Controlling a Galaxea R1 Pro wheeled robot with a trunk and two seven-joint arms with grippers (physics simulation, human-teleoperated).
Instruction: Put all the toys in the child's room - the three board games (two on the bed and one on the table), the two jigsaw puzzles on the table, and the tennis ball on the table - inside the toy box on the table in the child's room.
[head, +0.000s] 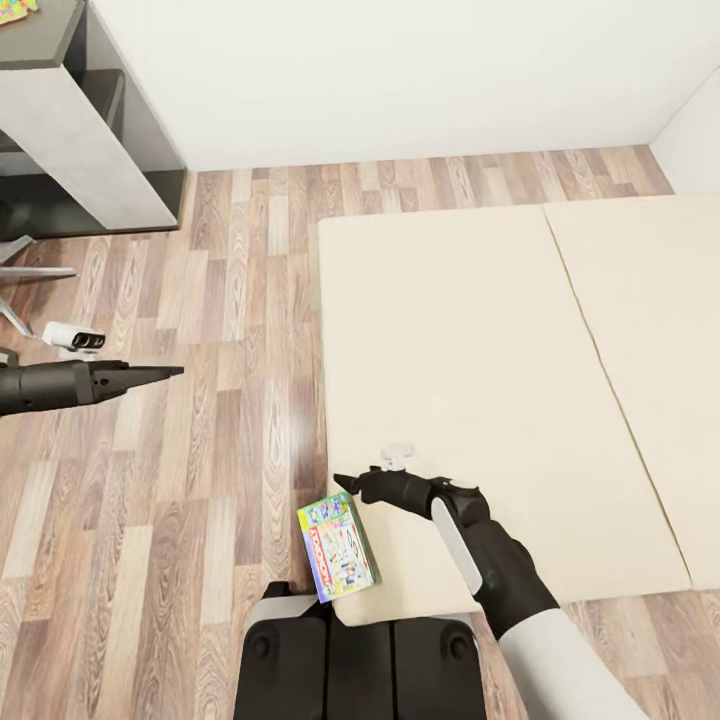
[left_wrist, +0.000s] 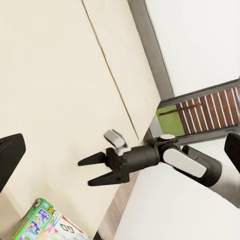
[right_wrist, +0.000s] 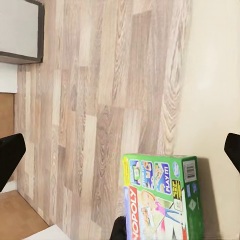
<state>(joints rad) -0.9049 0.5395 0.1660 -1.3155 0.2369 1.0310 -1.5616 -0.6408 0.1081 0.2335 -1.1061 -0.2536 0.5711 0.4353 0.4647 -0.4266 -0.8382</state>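
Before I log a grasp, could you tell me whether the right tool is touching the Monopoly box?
Apart. In the left wrist view the right tool hangs open, with bare mattress between it and the Monopoly box.

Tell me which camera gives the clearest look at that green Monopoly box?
The right wrist view: the Monopoly box is near and its lettering is readable. The head view shows the whole box, small, at the edge of the bed. The left wrist view catches just a corner.

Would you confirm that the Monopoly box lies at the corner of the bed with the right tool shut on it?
Not quite: the Monopoly box does lie at the corner of the bed, but the right tool is open and hovers beside it, holding nothing. The left wrist view shows its fingers spread.
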